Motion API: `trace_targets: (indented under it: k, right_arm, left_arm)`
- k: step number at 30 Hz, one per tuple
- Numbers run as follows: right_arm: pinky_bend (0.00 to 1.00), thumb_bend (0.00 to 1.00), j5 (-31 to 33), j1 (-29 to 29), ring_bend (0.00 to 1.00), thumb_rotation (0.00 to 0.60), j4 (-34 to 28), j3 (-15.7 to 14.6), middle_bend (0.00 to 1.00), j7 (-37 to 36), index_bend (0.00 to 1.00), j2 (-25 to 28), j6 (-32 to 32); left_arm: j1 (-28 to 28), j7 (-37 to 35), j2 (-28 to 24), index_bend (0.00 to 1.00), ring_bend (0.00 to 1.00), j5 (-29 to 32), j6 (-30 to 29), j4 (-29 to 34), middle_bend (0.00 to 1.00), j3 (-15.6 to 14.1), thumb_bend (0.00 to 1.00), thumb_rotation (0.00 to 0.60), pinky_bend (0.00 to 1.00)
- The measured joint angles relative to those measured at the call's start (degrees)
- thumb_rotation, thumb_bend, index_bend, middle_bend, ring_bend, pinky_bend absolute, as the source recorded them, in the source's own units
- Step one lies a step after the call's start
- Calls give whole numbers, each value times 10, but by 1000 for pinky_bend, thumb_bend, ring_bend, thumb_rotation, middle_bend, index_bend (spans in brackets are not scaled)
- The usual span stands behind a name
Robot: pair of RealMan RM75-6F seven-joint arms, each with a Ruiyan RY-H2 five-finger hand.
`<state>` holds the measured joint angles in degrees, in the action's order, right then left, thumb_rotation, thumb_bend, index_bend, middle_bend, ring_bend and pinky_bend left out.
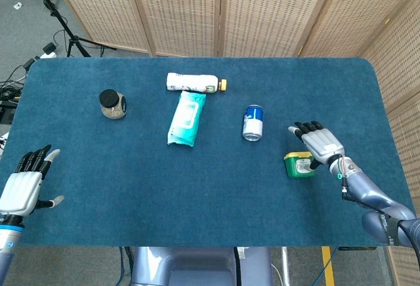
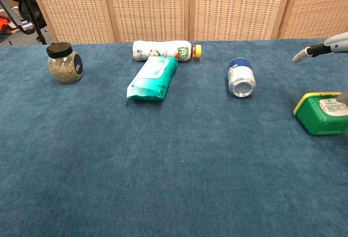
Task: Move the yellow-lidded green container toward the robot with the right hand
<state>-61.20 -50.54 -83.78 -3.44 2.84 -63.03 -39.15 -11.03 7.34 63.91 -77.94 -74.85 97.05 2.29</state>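
The green container (image 1: 298, 164) with its yellow lid lies tipped on its side on the blue table (image 1: 197, 194), near the right edge; it also shows at the right border of the chest view (image 2: 322, 113). My right hand (image 1: 318, 143) hovers just behind and to the right of it, fingers spread, holding nothing. Its thumb sits close to the container's right side; I cannot tell whether they touch. In the chest view only part of that hand shows. My left hand (image 1: 26, 184) hovers open at the table's front left corner.
A blue can (image 1: 252, 122) lies on its side just behind and left of the container. Further left are a teal wipes pack (image 1: 186, 118), a white bottle (image 1: 195, 83) lying down, and a black-lidded jar (image 1: 113, 104). Wicker screens stand behind the table.
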Motion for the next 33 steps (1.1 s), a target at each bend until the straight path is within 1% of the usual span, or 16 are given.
trace_targets:
  k: [5,9,11,14,17,22,25,29,33]
  right_arm:
    - [0,182,-69,29,0,600,25,16,0,-51,0,-14,-44]
    - [0,169,-128,52,0,600,13,19,0,-79,0,3,-80]
    - [0,156,-148,64,0,600,-4,13,0,-79,0,20,-91]
    - [0,154,-172,86,0,600,-25,-3,0,-70,0,39,-99]
    - [0,135,-190,103,0,600,-20,-12,0,-64,0,33,-116]
    - [0,127,-212,125,0,600,28,-17,0,-64,0,-2,-141]
    - [0,108,-221,134,0,600,67,-18,0,-73,0,-28,-147]
    - [0,110,-230,142,0,600,127,-15,1,-87,0,-63,-154]
    - [0,138,-239,147,0,600,169,-12,43,-120,22,-91,-156]
  left_arm:
    - [0,-1,0,0,0,2,0,-1,0,1,0,600,0]
    - [-1,0,0,0,0,2,2,-1,0,0,0,600,0]
    - [0,0,-1,0,0,0,1,0,0,0,0,600,0]
    - [1,0,-2,0,0,-3,-2,2,0,-1,0,600,0]
    - [2,-1,-2,0,0,-5,-4,2,0,-2,0,600,0]
    - [2,-3,-3,0,0,-7,-3,3,0,-2,0,600,0]
    - [2,-5,-3,0,0,-7,-4,3,0,-2,0,600,0]
    - [2,-6,-4,0,0,-4,-3,2,0,-1,0,600,0]
    - [2,-6,-4,0,0,-4,-2,1,0,-1,0,600,0]
